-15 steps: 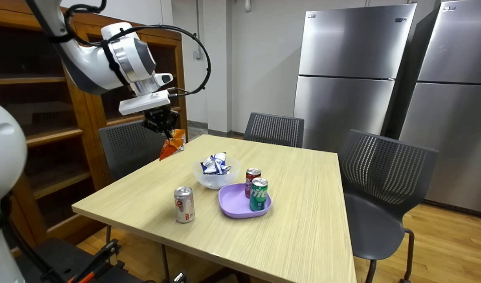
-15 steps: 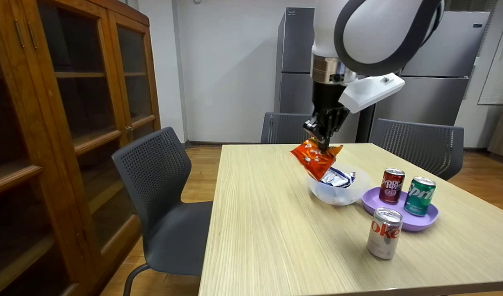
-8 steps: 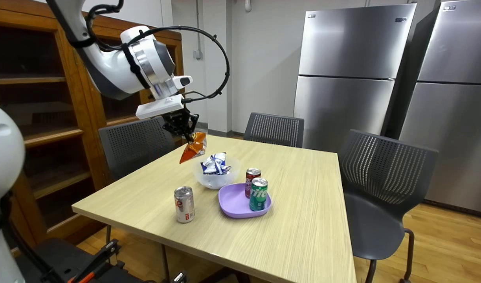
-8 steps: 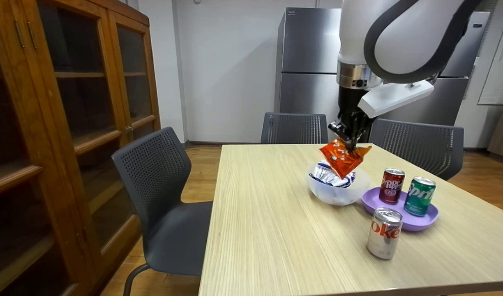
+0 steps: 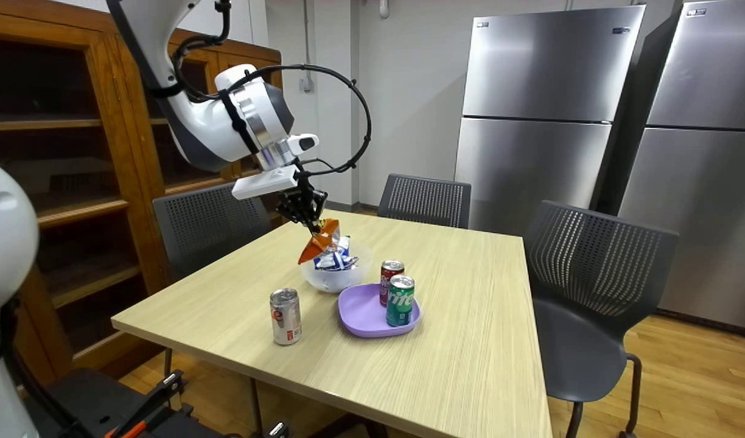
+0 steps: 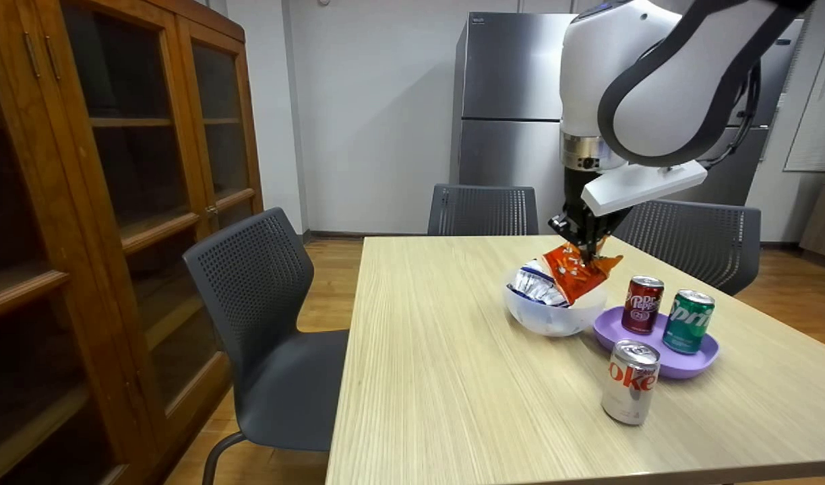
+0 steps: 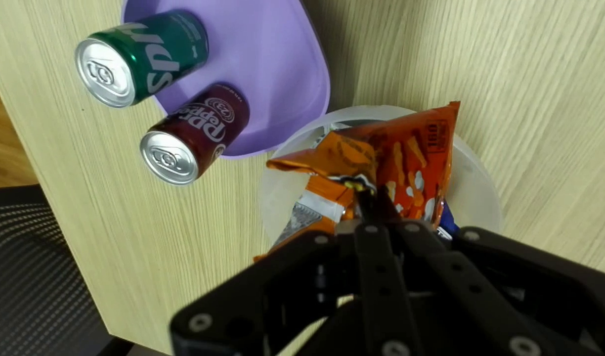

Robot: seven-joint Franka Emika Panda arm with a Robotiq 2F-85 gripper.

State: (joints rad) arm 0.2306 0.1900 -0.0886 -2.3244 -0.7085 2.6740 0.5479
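One orange-red snack bag (image 7: 416, 160) hangs tilted beneath the gripper (image 7: 374, 200) clamped on its upper part, lower corner pointing down over the translucent bowl (image 6: 548, 322), though whether it touches the blue-and-white packet (image 6: 535, 286) inside is hard to tell.

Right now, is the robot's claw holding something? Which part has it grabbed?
Yes, the black two-fingered claw is pinching a shiny, crinkled red-and-orange snack bag by a folded bit of its upper part.
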